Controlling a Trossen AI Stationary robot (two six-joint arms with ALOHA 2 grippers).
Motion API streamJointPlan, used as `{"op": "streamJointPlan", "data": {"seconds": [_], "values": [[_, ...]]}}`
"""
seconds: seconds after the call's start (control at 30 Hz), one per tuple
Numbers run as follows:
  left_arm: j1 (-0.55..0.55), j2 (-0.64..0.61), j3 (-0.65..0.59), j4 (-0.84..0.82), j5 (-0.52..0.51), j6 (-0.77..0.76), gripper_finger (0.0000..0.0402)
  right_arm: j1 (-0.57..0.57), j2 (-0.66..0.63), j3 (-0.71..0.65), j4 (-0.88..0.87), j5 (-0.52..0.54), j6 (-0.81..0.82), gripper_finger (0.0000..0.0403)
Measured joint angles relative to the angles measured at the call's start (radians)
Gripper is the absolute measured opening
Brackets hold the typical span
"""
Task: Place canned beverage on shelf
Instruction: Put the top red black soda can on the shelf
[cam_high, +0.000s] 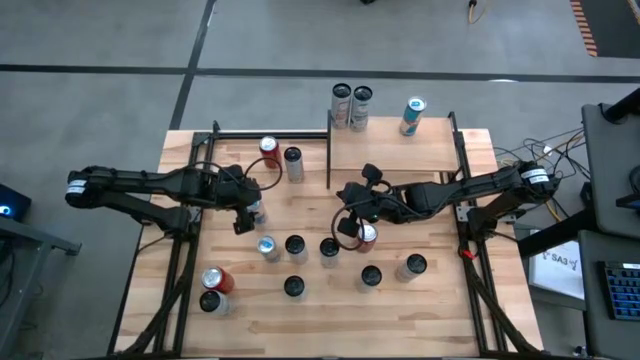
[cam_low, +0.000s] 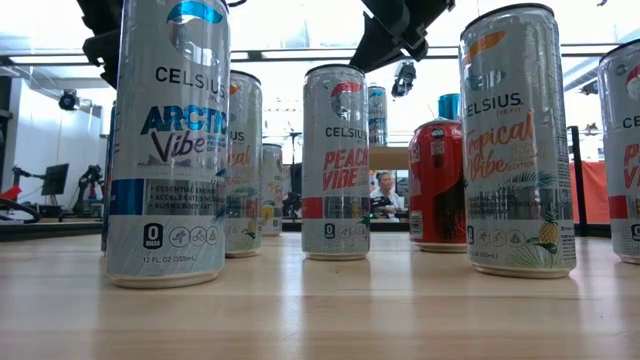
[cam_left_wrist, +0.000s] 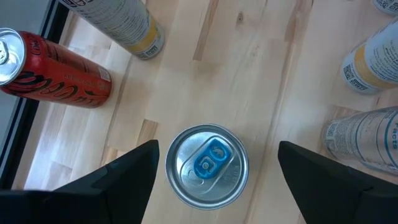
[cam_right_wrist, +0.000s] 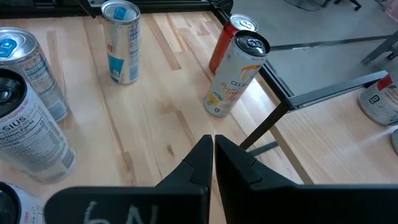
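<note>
A blue-tabbed can (cam_left_wrist: 207, 164) is straddled by the released left gripper (cam_left_wrist: 211, 171); the right gripper (cam_right_wrist: 213, 152) is clenched empty.

The left end effector (cam_high: 250, 213) hangs with its fingers spread on either side of a blue-tabbed can (cam_left_wrist: 207, 165), with clear gaps on both sides in the left wrist view. Left of centre in the high view, bare desk (cam_high: 310, 200) runs between that can and the two cans (cam_high: 281, 158) at upper left. The shelf (cam_high: 390, 150) at upper centre has open board in its middle, with cans only at its back edge (cam_high: 352, 106) and black posts (cam_high: 329, 150) at its sides. A row of cans (cam_high: 295, 246) crowds the lower middle. The right end effector (cam_high: 350, 215), fingers pressed together, sits just above a red can (cam_high: 368, 236).
</note>
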Motion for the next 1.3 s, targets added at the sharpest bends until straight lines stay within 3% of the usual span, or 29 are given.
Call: {"op": "streamJointPlan", "data": {"seconds": [0.5,0.9,1.0,1.17,1.3], "values": [[0.021,0.000,0.000,0.155,-0.080,0.153,0.0313,0.018,-0.005,0.005,-0.038,-0.001,-0.009,0.0009],[0.233,0.001,0.000,0.315,-0.071,0.383,0.0313,0.024,-0.040,0.007,-0.059,0.000,-0.041,0.0009],[0.332,0.008,0.000,0.364,-0.010,0.445,0.0313,0.024,-0.080,0.008,-0.067,0.000,-0.038,0.0009],[0.520,0.050,0.000,0.462,0.187,0.515,0.0313,0.024,-0.124,0.008,-0.052,0.002,-0.053,0.0009],[0.645,0.125,0.026,0.480,0.251,0.473,0.0313,0.024,-0.129,0.008,-0.044,0.002,-0.077,0.0009]]}}
